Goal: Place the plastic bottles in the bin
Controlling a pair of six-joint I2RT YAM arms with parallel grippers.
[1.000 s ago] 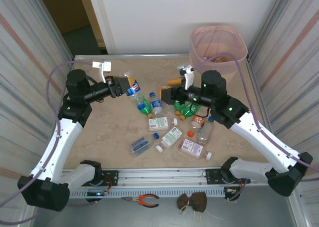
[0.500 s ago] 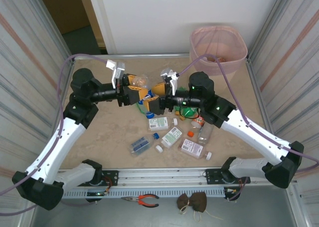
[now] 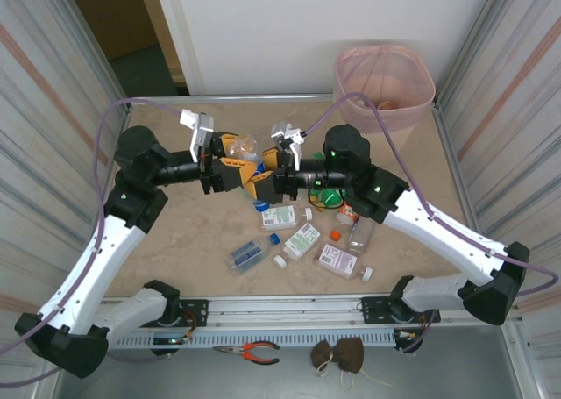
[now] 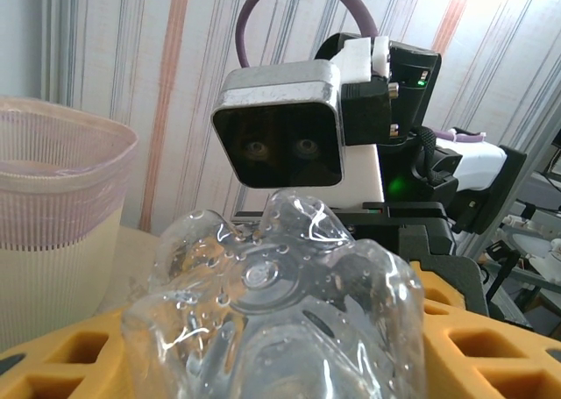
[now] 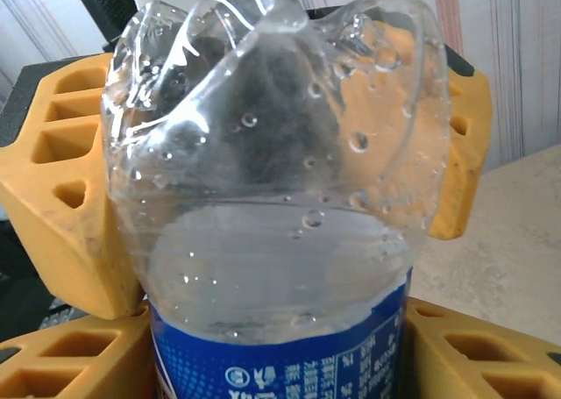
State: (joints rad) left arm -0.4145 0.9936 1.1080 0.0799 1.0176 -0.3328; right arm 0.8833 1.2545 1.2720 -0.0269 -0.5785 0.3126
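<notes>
A clear plastic bottle (image 3: 246, 144) with a blue label (image 5: 280, 351) hangs above the table's middle, between both grippers. My left gripper (image 3: 237, 160) is shut on it; its yellow fingers (image 4: 495, 329) flank the bottle's lobed base (image 4: 263, 276). My right gripper (image 3: 262, 169) faces it from the right and is closing on the labelled part, with yellow fingers (image 5: 70, 364) to either side. Several more plastic bottles lie below: green ones (image 3: 329, 195), flat white-labelled ones (image 3: 279, 216), a clear one (image 3: 247, 254). The cream bin (image 3: 383, 50) with its pink liner stands at the back right.
Caps sit on the bottles. Red-handled pliers (image 3: 250, 352) rest on the grey surface in front of the rail. Striped walls close in both sides. In the left wrist view the bin (image 4: 53, 197) stands at left and the right wrist's camera (image 4: 276, 123) faces me.
Both arms swung toward the middle and met. The right gripper, open earlier, is closing around the bottle that the left gripper carried in.
</notes>
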